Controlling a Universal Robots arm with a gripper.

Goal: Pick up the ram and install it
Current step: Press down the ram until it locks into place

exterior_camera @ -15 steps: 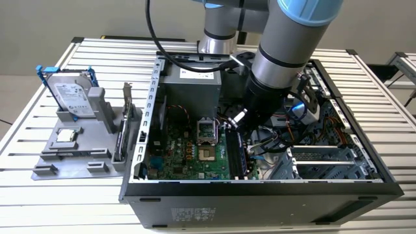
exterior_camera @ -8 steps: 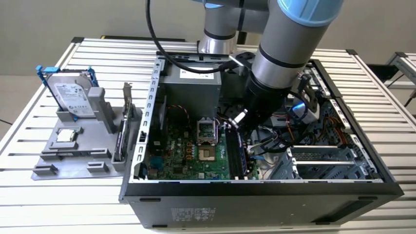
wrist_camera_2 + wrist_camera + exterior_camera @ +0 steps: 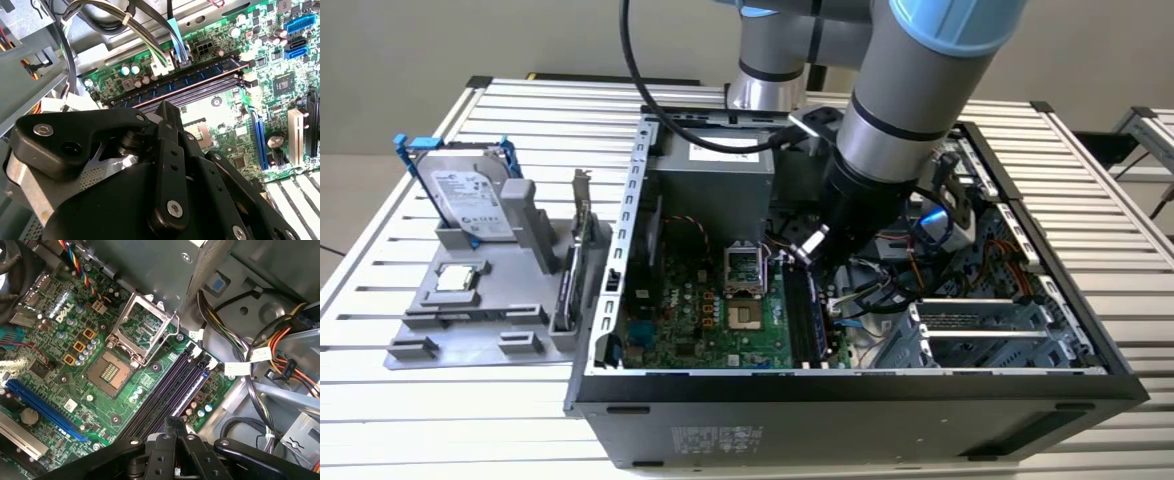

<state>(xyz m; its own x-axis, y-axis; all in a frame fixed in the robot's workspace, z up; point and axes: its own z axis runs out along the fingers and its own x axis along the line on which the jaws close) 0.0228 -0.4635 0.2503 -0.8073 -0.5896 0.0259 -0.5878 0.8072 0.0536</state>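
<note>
Gripper: black two-finger gripper (image 3: 175,422) on the grey-and-blue arm, low inside the case at centre frame of the exterior view; fingers look drawn together, nothing seen between them.

Task thing: long, narrow, dark blue-green ram stick (image 3: 185,80) with a row of chips, standing in the memory slot farthest from the processor socket, next to the board edge with the small capacitors; apart from the gripper in the second wrist view.

Step in hand: judged to be seating the ram; looks in its slot, full latching not possible to tell.

Doing it well: press straight down along the stick's edge, evenly at both ends; keep clear of the bundled cables (image 3: 250,355) beside the slots; check that both end clips close.

Risk: tilted pressure could bend the stick or leave one end raised.

Open black computer case (image 3: 854,385): green motherboard (image 3: 694,320) with square metal processor socket (image 3: 744,320), dark memory slots, grey power supply box (image 3: 714,170) toward upper centre, coloured wiring and drive cages on the exterior view's right.

Grey plastic parts holder (image 3: 480,320): at the exterior view's left on the slatted table; silver hard drive in a blue frame (image 3: 464,195) upright, a card with a metal bracket (image 3: 580,250) on edge just beside the case.
</note>
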